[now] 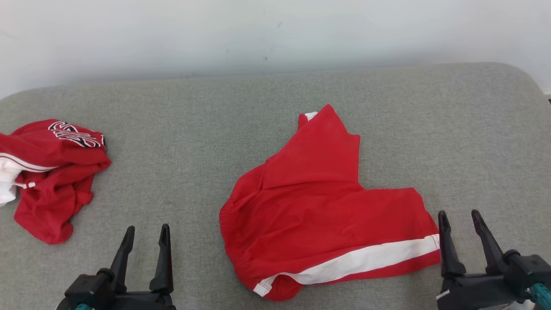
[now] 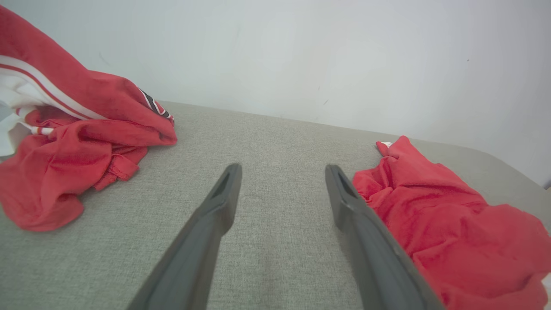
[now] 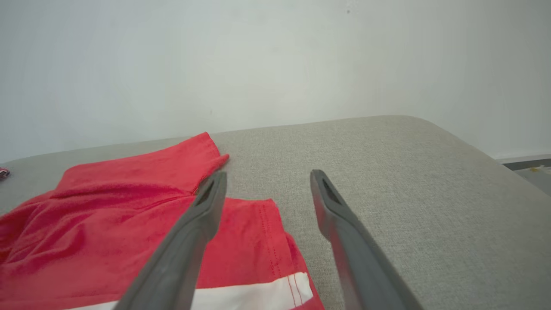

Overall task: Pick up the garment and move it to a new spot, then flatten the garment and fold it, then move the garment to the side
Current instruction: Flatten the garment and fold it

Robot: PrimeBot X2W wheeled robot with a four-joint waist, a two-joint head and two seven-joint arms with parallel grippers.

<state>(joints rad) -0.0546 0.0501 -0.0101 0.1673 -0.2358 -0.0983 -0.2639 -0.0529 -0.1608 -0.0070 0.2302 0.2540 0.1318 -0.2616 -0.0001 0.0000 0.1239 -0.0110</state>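
Observation:
A red garment (image 1: 318,206) with a white stripe lies spread, partly rumpled, on the middle of the grey cushion; it also shows in the left wrist view (image 2: 452,224) and the right wrist view (image 3: 120,215). My right gripper (image 1: 460,217) stands open just right of the garment's striped hem, nothing between its fingers (image 3: 202,224). Down at the lower left, my left gripper (image 1: 146,234) is open and empty, with the garment off to its right.
A second crumpled red and white garment (image 1: 47,172) lies at the far left (image 2: 73,142). The grey cushion (image 1: 275,99) ends at a pale wall behind, and its rounded right corner (image 3: 452,142) drops to the floor.

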